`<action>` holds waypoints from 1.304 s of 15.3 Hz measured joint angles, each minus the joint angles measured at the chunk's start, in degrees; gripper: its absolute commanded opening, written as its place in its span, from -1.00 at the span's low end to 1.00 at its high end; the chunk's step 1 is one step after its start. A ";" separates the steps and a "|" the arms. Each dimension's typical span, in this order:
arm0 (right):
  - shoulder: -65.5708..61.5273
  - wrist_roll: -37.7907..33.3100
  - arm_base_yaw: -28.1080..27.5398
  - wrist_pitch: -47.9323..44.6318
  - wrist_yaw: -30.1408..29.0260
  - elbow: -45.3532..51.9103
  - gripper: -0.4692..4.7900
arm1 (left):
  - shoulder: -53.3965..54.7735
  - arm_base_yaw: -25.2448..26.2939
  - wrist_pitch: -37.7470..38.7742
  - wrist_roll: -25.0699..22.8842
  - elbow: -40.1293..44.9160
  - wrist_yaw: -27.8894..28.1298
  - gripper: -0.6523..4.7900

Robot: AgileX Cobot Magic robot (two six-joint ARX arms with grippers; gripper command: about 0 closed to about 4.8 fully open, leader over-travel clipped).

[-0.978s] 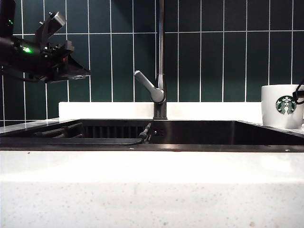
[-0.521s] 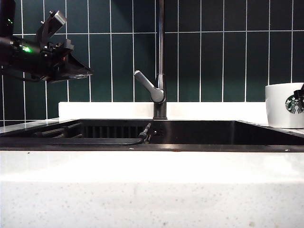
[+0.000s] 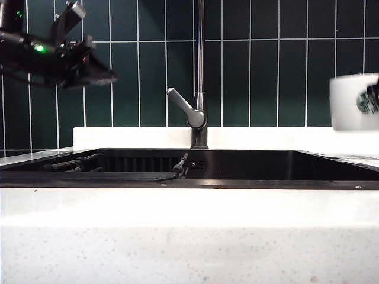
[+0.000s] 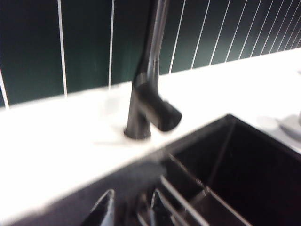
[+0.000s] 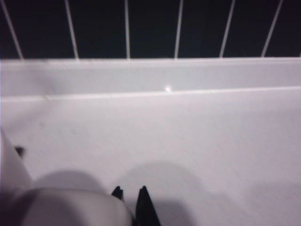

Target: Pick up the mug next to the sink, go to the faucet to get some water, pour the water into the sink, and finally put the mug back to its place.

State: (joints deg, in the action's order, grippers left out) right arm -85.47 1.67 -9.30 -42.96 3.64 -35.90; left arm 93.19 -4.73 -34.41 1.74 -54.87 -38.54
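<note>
The white mug (image 3: 353, 102) with its green logo hangs blurred above the counter at the far right of the exterior view. In the right wrist view its handle lies against my right gripper (image 5: 130, 195), which is shut on it. The dark faucet (image 3: 201, 71) stands behind the black sink (image 3: 237, 183), its grey lever (image 3: 185, 107) angled to the left. My left gripper (image 3: 106, 76) hovers high at the left, pointing towards the faucet (image 4: 149, 70). Its fingertips (image 4: 106, 207) stand apart with nothing between them, over the sink's corner (image 4: 244, 165).
Dark green tiles (image 3: 278, 65) cover the back wall above a white counter ledge (image 3: 266, 137). A wire rack (image 4: 188, 197) and a thin hose (image 3: 180, 164) lie inside the sink. The speckled white counter front (image 3: 189, 236) fills the foreground.
The mug has risen off the counter at the right, after shifting slightly rightward. My left gripper has moved up a little.
</note>
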 measured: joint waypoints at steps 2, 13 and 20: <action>0.90 -1.73 1.88 2.29 -1.25 -2.38 -0.82 | 2.78 0.00 1.01 -0.22 -3.56 -0.98 -0.40; 1.11 -2.32 17.57 26.10 -8.44 -24.79 -0.83 | 22.08 -3.58 4.44 1.55 -27.15 -6.19 -0.29; -4.24 -6.73 22.03 30.49 -10.49 -30.38 -0.83 | 30.91 -5.79 4.66 1.81 -39.67 -8.46 -0.17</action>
State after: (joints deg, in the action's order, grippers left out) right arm -89.71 -5.06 12.73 -12.47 -6.85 -66.28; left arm 124.09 -10.52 -29.76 3.55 -94.54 -47.00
